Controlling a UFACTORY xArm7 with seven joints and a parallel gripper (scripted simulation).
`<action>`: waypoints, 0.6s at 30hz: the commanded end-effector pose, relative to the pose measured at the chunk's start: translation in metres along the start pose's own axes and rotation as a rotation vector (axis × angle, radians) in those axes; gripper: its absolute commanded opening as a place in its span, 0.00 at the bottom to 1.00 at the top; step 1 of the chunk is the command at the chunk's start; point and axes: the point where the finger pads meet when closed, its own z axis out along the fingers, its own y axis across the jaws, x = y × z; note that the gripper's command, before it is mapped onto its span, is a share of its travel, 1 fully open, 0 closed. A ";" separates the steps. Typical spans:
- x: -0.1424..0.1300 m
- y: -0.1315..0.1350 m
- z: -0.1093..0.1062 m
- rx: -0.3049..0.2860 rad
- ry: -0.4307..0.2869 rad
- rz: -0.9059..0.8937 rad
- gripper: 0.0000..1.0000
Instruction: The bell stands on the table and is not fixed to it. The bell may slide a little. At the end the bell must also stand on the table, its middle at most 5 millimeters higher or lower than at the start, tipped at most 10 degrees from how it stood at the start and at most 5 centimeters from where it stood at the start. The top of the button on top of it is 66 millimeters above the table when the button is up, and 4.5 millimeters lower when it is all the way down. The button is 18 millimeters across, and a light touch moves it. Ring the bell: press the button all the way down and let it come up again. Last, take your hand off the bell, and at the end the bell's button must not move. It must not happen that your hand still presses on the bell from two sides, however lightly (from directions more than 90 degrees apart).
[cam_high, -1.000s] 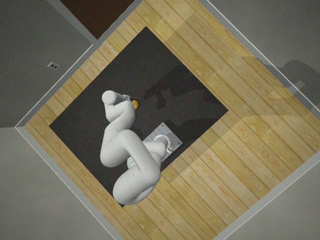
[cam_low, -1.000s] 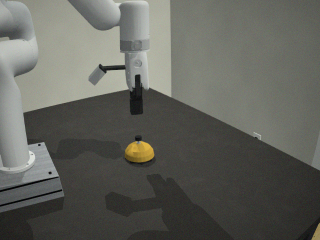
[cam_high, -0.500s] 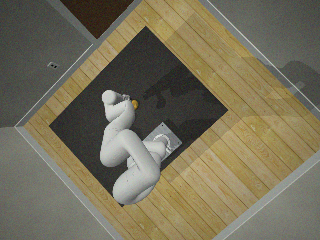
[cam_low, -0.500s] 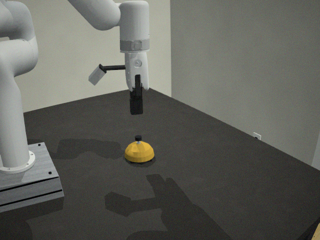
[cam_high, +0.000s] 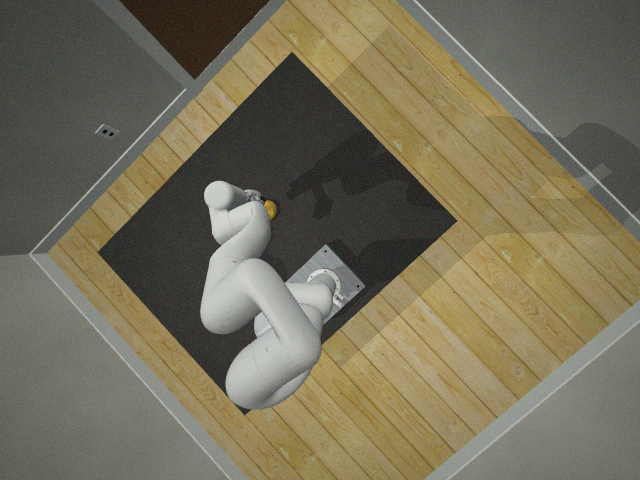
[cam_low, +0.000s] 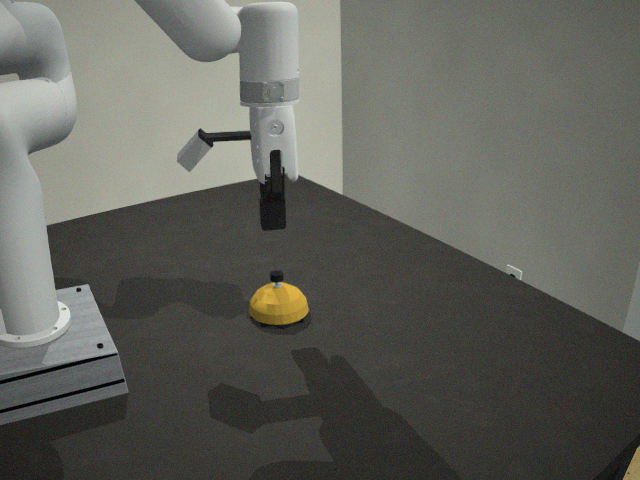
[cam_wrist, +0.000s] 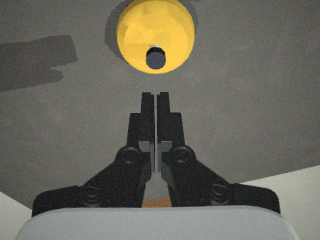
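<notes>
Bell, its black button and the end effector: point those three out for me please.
Bell (cam_high: 270, 209) (cam_low: 279, 306) (cam_wrist: 155, 32): all three views; on its yellow dome.
Black button (cam_low: 276, 276) (cam_wrist: 156, 60): exterior and wrist views; on the cap.
End effector (cam_low: 272, 228) (cam_wrist: 155, 109): exterior and wrist views; between its fingertips.

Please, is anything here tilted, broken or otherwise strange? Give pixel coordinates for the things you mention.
Nothing stands out: the yellow bell (cam_high: 270, 209) (cam_low: 279, 305) (cam_wrist: 150, 30) stands upright, its black button (cam_low: 276, 276) (cam_wrist: 155, 59) is up, and the closed pincer (cam_low: 272, 228) (cam_wrist: 155, 109) hangs above, not touching it.

Yellow bell (cam_high: 271, 209) (cam_low: 279, 305) (cam_wrist: 155, 32) with a black button (cam_low: 276, 275) (cam_wrist: 156, 58); black claw fingers (cam_low: 272, 212); white arm (cam_high: 281, 315) (cam_low: 268, 46); tabletop (cam_high: 248, 139) (cam_low: 387, 310) (cam_wrist: 240, 100) dark grey, perhaps faintly mottled; floor (cam_high: 465, 170) honey-coloured planks with darker grain
</notes>
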 end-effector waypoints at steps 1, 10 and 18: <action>-0.001 0.000 0.001 0.000 -0.003 0.000 0.00; -0.002 0.000 0.009 0.000 -0.003 0.000 0.00; -0.002 0.000 0.023 0.000 -0.003 0.000 0.00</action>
